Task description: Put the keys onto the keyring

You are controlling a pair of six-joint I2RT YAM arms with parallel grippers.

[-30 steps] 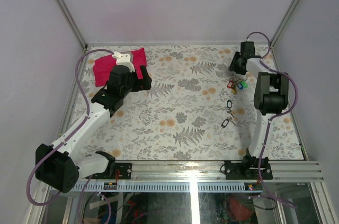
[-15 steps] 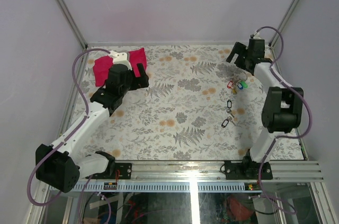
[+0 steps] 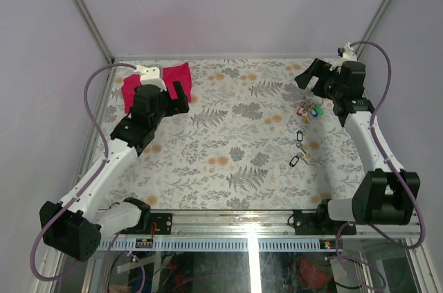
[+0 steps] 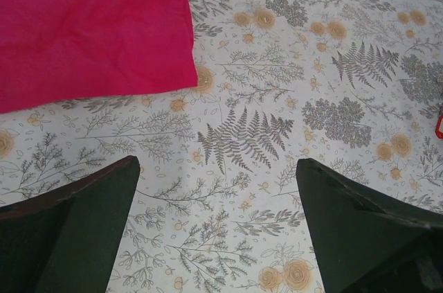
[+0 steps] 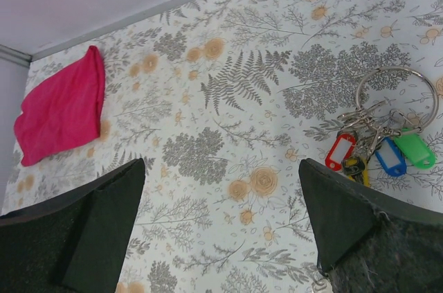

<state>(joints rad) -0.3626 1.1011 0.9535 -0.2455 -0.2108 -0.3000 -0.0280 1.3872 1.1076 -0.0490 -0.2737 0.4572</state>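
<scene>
The keyring point(image 5: 394, 69), a thin silver wire ring, lies flat on the floral table with red point(image 5: 340, 151), blue point(image 5: 390, 157), green point(image 5: 415, 149) and yellow point(image 5: 355, 166) tagged keys bunched at its lower edge. From above, this cluster point(image 3: 309, 110) sits at the right. Two more small dark-tagged keys point(image 3: 300, 135) point(image 3: 295, 161) lie nearer the front. My right gripper point(image 5: 221, 168) point(image 3: 311, 74) hovers open just behind and left of the cluster, holding nothing. My left gripper point(image 4: 218, 165) point(image 3: 181, 93) is open and empty over bare table at the far left.
A pink cloth point(image 3: 156, 77) point(image 4: 90, 30) point(image 5: 62, 109) lies at the back left, just beyond the left gripper. Grey walls with metal frame posts point(image 3: 86, 12) close in the table on three sides. The arm bases stand along the front rail point(image 3: 249, 222).
My right gripper has opened and risen well above the key cluster while its elbow swung outward toward the front right. The left arm shifted slightly left and back.
</scene>
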